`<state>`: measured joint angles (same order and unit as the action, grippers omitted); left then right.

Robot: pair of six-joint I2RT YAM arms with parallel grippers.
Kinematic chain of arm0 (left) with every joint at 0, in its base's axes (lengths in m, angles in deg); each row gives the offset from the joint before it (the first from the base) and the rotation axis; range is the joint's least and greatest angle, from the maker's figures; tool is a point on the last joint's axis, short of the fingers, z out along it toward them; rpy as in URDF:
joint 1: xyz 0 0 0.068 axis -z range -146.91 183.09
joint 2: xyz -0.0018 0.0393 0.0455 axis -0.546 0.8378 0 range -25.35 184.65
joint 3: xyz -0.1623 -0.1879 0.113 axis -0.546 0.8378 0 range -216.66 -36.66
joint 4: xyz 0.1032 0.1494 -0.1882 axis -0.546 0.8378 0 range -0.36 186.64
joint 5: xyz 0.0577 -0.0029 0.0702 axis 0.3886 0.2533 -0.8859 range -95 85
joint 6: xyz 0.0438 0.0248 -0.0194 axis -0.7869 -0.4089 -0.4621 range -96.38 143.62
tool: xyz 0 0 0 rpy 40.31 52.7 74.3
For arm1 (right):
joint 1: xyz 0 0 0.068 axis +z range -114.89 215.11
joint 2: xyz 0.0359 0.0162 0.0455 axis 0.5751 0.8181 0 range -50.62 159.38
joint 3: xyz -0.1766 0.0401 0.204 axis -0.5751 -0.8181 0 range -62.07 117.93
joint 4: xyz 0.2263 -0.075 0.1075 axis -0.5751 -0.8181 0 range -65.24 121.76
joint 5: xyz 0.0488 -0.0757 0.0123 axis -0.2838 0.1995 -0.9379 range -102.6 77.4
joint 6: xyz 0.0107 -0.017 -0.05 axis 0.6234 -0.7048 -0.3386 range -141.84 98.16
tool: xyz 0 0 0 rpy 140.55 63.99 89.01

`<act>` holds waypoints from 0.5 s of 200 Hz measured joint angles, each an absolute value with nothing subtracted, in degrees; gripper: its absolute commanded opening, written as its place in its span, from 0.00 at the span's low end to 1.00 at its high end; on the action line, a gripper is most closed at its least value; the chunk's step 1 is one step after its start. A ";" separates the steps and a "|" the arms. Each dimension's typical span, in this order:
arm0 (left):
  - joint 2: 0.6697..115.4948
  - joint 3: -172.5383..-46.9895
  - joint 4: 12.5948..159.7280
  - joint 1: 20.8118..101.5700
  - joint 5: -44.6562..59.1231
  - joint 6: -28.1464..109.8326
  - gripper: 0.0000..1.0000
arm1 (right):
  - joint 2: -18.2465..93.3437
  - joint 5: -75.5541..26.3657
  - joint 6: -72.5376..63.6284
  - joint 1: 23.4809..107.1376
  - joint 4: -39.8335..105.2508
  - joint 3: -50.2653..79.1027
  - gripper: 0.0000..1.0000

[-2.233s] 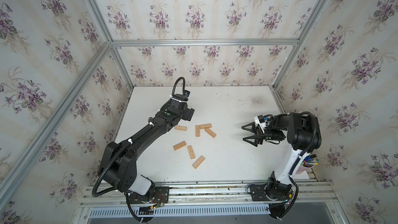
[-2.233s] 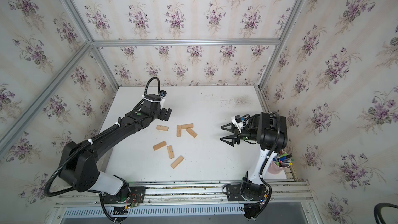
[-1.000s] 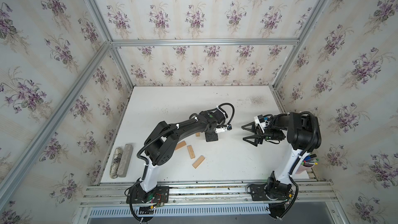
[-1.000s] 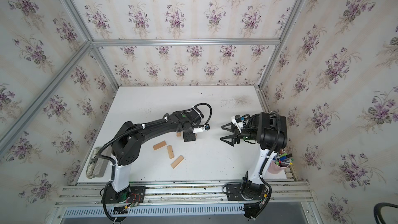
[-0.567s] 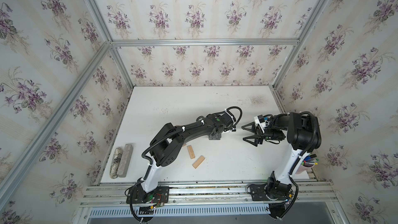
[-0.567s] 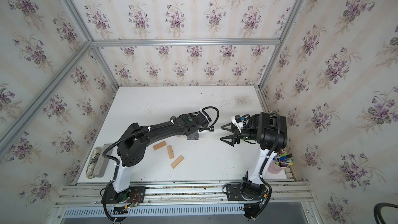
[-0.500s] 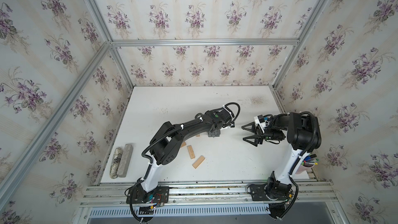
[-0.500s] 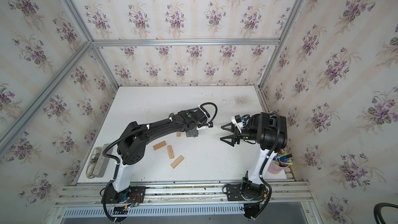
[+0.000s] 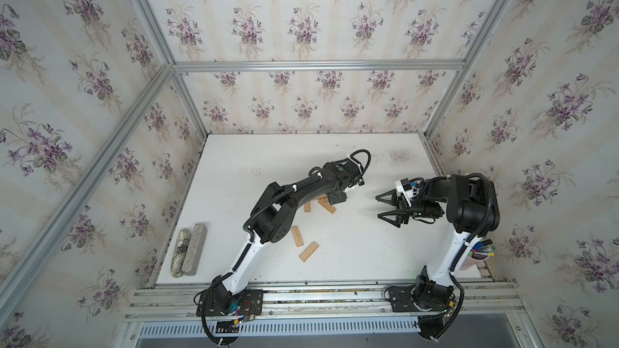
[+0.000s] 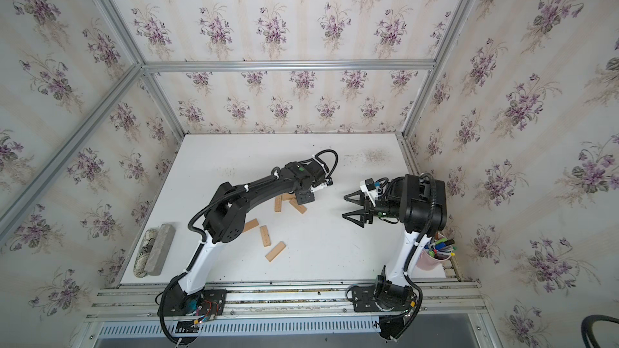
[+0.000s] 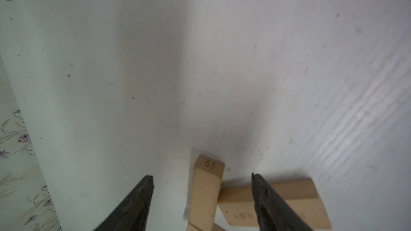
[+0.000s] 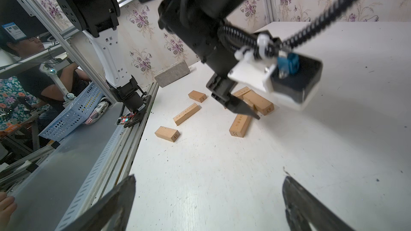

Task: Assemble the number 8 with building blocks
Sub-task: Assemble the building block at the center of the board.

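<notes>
Several tan building blocks lie loose on the white table [image 9: 351,256]; no number 8 is in view. A cluster of three sits mid-table [image 10: 298,206], and more blocks lie nearer the front [image 9: 308,251] [image 10: 265,236]. My left gripper [image 9: 336,199] [image 11: 202,175] hangs over the cluster, open. It straddles the block marked 65 [image 11: 208,187] with a gap on each side, and a second block [image 11: 240,205] lies crosswise behind one finger. My right gripper [image 9: 377,208] [image 12: 209,177] stands open and empty to the right of the cluster.
A grey stone-like bar [image 9: 194,249] and a mottled oblong [image 9: 179,252] lie along the table's left edge. A pink cup of pens [image 9: 475,256] stands at the front right corner. Metal rails [image 9: 318,296] run along the front, and papered walls enclose the other three sides.
My left arm swung from the left of the cluster to over it, then shifted a little toward the back. The right arm has not moved.
</notes>
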<state>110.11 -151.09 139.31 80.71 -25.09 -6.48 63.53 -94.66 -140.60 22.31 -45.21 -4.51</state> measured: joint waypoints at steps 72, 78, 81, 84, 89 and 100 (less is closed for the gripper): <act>110.66 -150.26 138.88 80.79 -28.02 -6.97 0.74 | 63.53 -94.66 -140.60 22.29 -45.21 -4.51 1.00; 110.50 -149.93 138.64 80.73 -28.13 -6.97 0.74 | 63.53 -94.66 -140.60 22.31 -45.21 -4.51 1.00; 110.46 -149.80 138.53 80.73 -28.31 -6.97 0.74 | 63.53 -94.66 -140.60 22.31 -45.21 -4.51 1.00; 110.40 -149.65 138.46 80.73 -28.50 -6.99 0.74 | 63.53 -94.66 -140.60 22.31 -45.21 -4.51 1.00; 110.33 -149.36 138.26 80.73 -28.81 -7.01 0.74 | 63.53 -94.66 -140.60 22.31 -45.21 -4.51 1.00; 110.05 -148.80 137.94 80.75 -29.33 -7.10 0.74 | 63.53 -94.66 -140.60 22.31 -45.21 -4.51 1.00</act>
<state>110.05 -148.80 137.94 80.75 -29.33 -7.10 63.53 -94.66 -140.60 22.31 -45.21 -4.51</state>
